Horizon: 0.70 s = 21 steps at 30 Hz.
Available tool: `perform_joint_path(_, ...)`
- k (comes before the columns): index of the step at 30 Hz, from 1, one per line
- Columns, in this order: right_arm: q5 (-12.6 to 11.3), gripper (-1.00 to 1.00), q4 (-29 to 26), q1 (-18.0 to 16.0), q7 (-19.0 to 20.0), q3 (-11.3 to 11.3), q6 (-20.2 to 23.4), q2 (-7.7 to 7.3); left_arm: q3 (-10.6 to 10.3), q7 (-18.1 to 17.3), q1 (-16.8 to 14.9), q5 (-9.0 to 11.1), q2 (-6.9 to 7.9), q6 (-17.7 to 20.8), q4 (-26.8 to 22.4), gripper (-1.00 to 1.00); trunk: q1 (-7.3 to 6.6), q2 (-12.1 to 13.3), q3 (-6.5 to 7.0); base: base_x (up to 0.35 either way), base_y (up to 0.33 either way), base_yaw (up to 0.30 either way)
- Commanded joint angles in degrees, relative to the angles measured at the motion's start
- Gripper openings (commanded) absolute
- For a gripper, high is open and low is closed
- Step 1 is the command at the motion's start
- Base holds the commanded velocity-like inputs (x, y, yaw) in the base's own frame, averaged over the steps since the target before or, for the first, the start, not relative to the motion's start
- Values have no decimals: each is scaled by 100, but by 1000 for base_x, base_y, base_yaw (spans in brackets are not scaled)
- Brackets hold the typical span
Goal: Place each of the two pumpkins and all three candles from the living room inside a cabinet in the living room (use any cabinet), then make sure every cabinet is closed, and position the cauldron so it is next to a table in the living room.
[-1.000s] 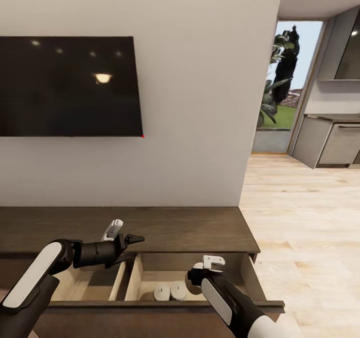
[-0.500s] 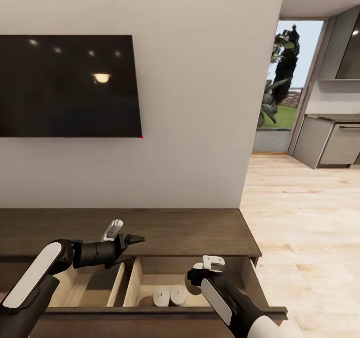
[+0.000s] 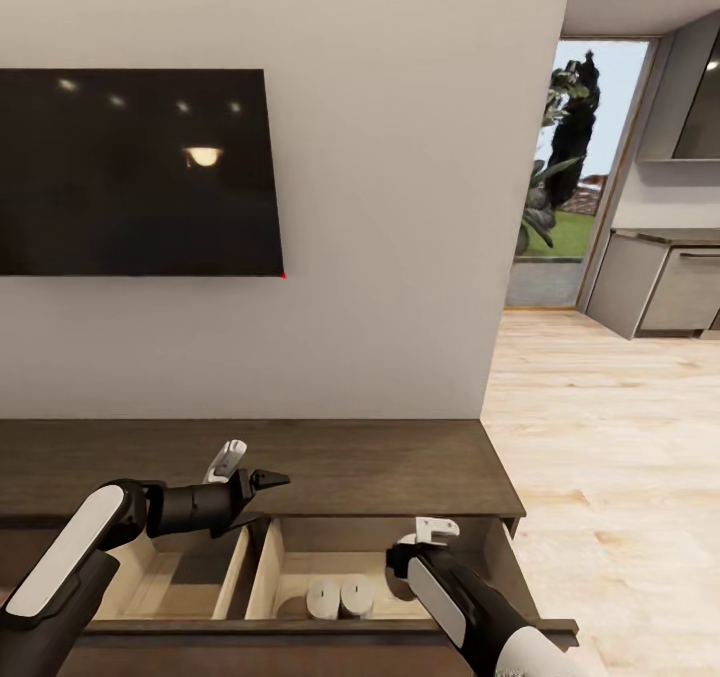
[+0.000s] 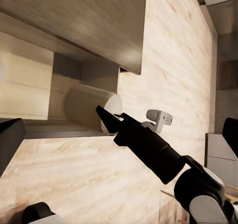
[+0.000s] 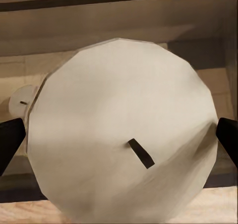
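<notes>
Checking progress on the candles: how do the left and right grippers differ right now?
The left gripper is open and empty; the right gripper is open around a candle. The left hovers over the drawer's left compartment; the right reaches into its right one. Both are at the cabinet.

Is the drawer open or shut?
Open. The drawer sticks out from the cabinet, and two candles sit inside.

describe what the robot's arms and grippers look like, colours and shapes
Both arms have black rounded segments with long white oval panels on the forearms. The left gripper ends in two black pointed fingers. The right gripper shows a white bracket-like camera mount above a black wrist. No cables or markings are visible.
</notes>
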Motion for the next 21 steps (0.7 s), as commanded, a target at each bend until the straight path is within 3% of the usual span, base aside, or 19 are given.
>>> perform_joint_path(1,-72,-100,38,-30,-73,23,-8,1,-6,61,-5,60,4,-4,-4,100,-1,-3,-6,0,0,0)
perform_joint_path(21,-72,-100,151,-70,-126,15,-33,8,-6,65,-5,60,12,-4,-6,100,-1,-3,-6,46,0,0)
